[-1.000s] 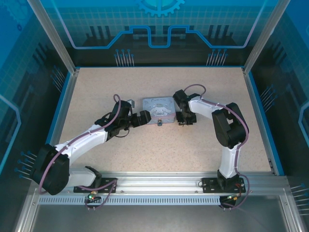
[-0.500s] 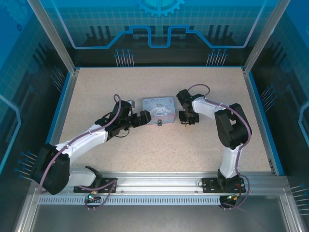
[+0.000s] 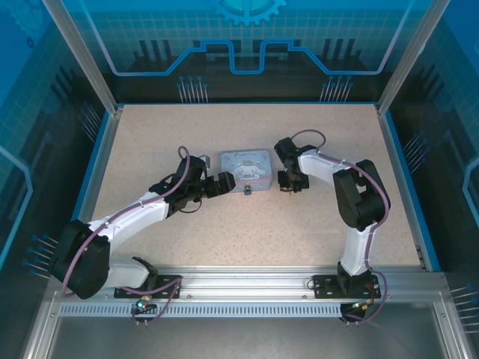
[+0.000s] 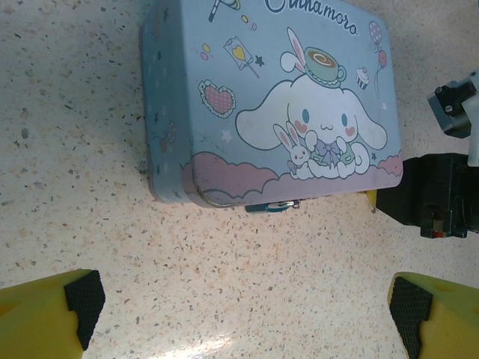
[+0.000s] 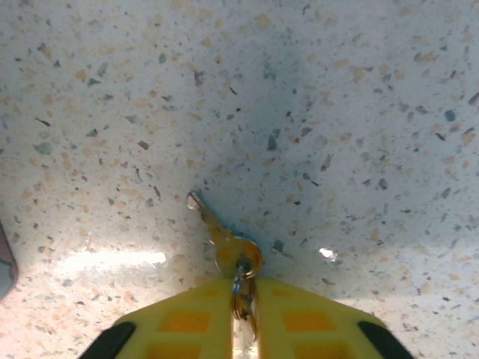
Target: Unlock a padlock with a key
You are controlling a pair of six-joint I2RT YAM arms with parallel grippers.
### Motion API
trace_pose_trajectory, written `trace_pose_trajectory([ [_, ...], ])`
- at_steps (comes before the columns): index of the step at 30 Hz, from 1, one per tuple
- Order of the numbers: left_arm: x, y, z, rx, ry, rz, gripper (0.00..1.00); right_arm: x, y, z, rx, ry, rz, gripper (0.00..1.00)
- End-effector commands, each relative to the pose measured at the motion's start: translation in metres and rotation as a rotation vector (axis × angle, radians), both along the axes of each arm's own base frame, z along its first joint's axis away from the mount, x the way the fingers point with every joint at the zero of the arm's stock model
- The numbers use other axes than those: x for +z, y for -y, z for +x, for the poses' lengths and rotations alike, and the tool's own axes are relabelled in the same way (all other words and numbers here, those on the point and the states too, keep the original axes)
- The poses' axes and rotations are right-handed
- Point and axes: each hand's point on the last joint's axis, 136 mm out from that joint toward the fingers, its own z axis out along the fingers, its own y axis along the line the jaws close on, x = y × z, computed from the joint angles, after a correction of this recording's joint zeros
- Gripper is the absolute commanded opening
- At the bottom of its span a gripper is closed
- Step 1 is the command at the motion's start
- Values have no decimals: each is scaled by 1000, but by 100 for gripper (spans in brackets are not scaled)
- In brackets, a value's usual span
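Note:
The small padlock (image 4: 273, 206) hangs on the front edge of the pale blue cartoon tin (image 4: 277, 105), and from above it is a dark speck (image 3: 248, 190) at the tin's near side. My left gripper (image 4: 243, 314) stands wide open just short of it, with nothing between its yellow fingers (image 4: 45, 318). The brass key (image 5: 218, 238) lies flat on the table, its tip pointing away and to the left. My right gripper (image 5: 241, 288) is shut on the key's ring, just right of the tin (image 3: 245, 168).
The speckled tabletop (image 3: 224, 247) has open room in front of and behind the tin. Blue rails and enclosure posts (image 3: 101, 142) edge the table. The black body of my right gripper (image 4: 441, 194) stands close to the tin's right corner.
My right gripper shifted slightly right, away from the tin, and its fingers closed on the key's ring. The left arm and the tin stayed where they were.

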Motion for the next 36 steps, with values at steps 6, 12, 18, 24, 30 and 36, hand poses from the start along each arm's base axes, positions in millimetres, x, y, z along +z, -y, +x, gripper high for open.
trace_pose_trajectory([
  [6, 17, 8, 3, -2, 11, -39, 99, -2, 13, -5, 31, -2, 35, 0],
  [12, 35, 7, 5, 27, 31, -86, 99, 30, 0, -18, 91, 59, 150, 0],
  [18, 55, 12, 8, 39, 26, -166, 99, 79, -36, -36, 252, 139, 370, 0],
  [24, 70, 26, 8, 5, -9, -252, 99, 125, -74, -56, 408, 215, 630, 0],
  [30, 79, 43, 13, -30, -56, -329, 99, 142, -96, -70, 491, 227, 753, 0],
  [36, 71, 54, 16, 27, -146, -457, 99, 144, -105, -69, 402, 226, 837, 0],
])
